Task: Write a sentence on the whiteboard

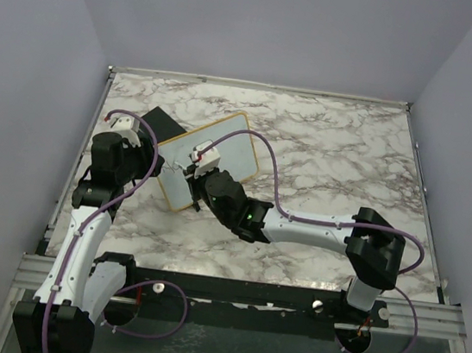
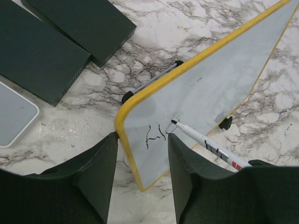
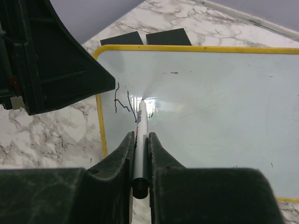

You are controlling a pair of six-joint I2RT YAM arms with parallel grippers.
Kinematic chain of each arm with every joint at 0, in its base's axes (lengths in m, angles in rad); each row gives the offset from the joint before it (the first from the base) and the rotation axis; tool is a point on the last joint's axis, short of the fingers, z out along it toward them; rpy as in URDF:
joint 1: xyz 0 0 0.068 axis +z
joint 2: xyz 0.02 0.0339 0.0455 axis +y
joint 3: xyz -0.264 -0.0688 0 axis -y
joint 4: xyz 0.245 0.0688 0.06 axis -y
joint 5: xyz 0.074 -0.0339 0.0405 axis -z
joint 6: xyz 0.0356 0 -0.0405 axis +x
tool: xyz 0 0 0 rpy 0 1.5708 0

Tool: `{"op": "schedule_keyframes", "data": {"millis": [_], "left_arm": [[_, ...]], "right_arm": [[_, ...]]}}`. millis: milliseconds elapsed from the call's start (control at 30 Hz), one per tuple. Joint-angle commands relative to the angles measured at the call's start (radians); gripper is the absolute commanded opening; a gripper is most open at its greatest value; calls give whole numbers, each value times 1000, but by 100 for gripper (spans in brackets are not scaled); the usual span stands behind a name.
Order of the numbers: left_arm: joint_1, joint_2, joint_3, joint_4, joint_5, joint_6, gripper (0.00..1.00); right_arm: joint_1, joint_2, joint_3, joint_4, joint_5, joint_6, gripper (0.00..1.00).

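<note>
Whiteboard (image 3: pixel 210 107) | just ahead of right tool (image 3: pixel 139 137) | marker (image 3: pixel 141 116) tip touching it

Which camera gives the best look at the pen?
Left wrist: the pen lies side-on, tip at the whiteboard. Right wrist sees it from behind, clamped between fingers. Overhead, it is too small to make out.

Right claw (image 3: pixel 139 139) at bottom centre, fingers (image 3: pixel 122 154) closed on a white marker (image 3: pixel 141 119) with its black end cap nearest the lens. Marker tip down on the whiteboard (image 3: pixel 210 107). Glare around the tip. A few thin dark strokes (image 3: pixel 122 103) just left of the tip, near the board's left edge. Yellow frame (image 3: pixel 187 48) along the far and left sides. Two black blocks (image 3: pixel 168 36) beyond the far edge, side by side on the marble surface (image 3: pixel 60 135). Large dark arm part (image 3: pixel 51 60) at upper left, overlapping the board's corner.
</note>
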Motion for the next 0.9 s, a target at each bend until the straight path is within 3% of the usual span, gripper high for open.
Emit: {"op": "schedule_keyframes", "data": {"millis": [0, 867], "left_arm": [[0, -11, -7, 12, 40, 8, 48], [-21, -14, -8, 11, 35, 8, 48]], "right_arm": [[6, 24, 13, -5, 28, 9, 0], [6, -22, -47, 9, 90, 10, 0]]}}
